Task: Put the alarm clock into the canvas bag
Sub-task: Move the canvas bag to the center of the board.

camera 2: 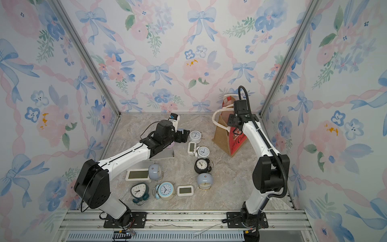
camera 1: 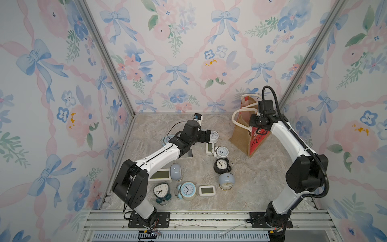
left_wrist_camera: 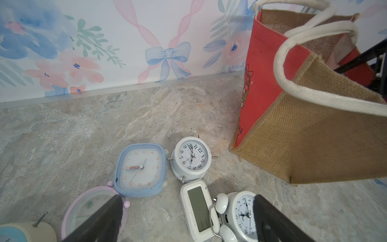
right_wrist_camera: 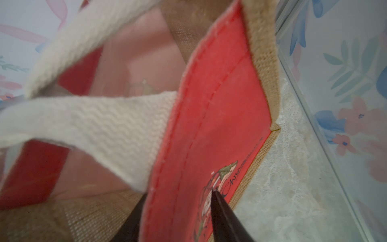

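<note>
Canvas bag [camera 1: 243, 136] far right | your right gripper [right_wrist_camera: 179, 192] is closing on its red rim, likely to steady the mouth | left gripper [left_wrist_camera: 187, 197] gapes empty over alarm clocks [left_wrist_camera: 190, 159]

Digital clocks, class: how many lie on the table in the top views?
3. A large digital clock under the left forearm, a small digital clock nearest the front, a third digital clock beside the white twin-bell clock mid-table. The left arm may hide more.
</note>
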### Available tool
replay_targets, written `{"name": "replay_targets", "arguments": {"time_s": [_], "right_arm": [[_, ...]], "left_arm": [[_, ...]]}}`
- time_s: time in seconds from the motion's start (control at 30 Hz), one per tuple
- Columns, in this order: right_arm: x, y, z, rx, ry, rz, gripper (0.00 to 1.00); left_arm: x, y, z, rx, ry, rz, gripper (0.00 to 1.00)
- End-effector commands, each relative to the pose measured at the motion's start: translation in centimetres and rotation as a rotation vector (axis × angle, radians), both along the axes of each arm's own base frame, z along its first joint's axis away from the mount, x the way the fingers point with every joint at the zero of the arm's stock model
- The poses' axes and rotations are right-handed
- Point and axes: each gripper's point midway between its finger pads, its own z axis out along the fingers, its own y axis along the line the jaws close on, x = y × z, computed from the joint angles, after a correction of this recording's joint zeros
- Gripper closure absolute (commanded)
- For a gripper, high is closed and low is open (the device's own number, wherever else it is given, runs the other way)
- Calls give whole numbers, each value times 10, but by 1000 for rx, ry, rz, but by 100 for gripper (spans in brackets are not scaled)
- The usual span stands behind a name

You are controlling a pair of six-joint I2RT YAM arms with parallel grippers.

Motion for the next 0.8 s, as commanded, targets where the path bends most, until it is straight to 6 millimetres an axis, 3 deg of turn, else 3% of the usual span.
{"name": "replay_targets", "arguments": {"time_s": [0.0,0.17,0.33,0.6,0.77], "right_arm": [[-19,-6,4,-37,27,-3,70],[-47,-16,4,-54,46,4,91],[-83,-19,4,-64,74,28,100],[-151,-22,5,-104,110,68,100],[-189,-19,10,-87,89,93,100]], "left_arm": [[-2,-11,1,-5,16,-28,4],[-5,-33,3,-9,31,-84,4],[-10,-62,8,-45,57,-165,7],[-13,-115,15,-62,85,-256,8],[-15,-145,14,-103,125,-295,18]]}}
